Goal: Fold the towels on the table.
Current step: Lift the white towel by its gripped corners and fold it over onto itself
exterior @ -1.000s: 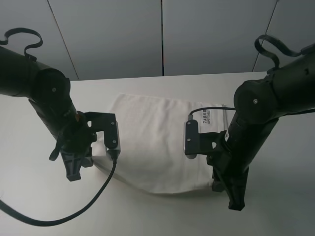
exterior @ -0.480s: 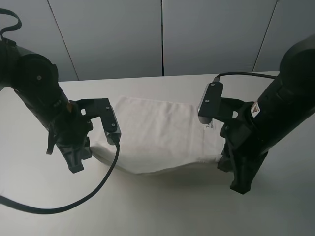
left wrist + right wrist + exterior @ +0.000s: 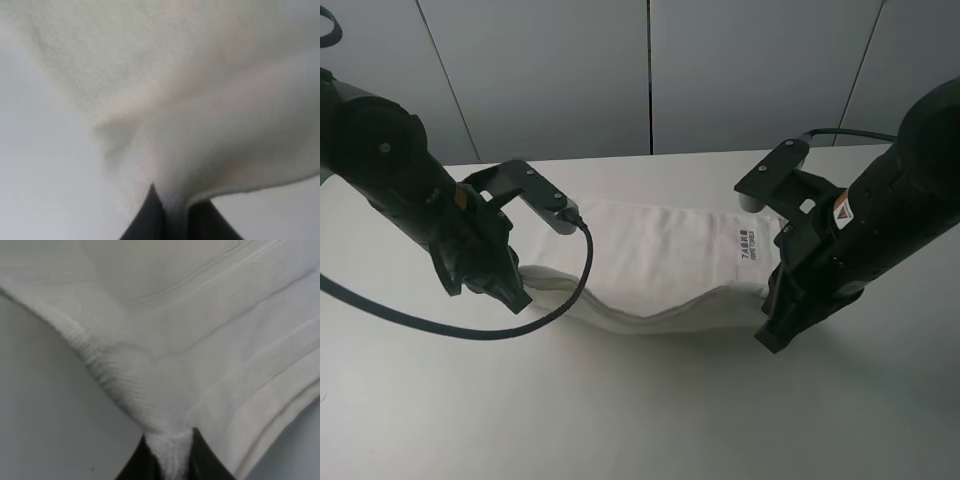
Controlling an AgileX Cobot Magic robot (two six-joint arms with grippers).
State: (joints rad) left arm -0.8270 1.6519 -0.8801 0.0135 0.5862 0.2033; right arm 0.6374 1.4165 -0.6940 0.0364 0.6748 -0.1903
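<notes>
The white towel lies on the white table, its near edge lifted and sagging between my two grippers. Its dark-printed label faces up near the right end. My left gripper is shut on the towel's near left corner; in the left wrist view the cloth is pinched between the dark fingertips. My right gripper is shut on the near right corner; in the right wrist view the stitched border is pinched between the fingertips.
A black cable loops from the left arm down over the table in front of the towel. Grey wall panels stand behind the table's far edge.
Both grippers have lifted the towel's near edge and carried it toward the far side. The visible flat part of the towel has shortened and the near edge now sags between them.
</notes>
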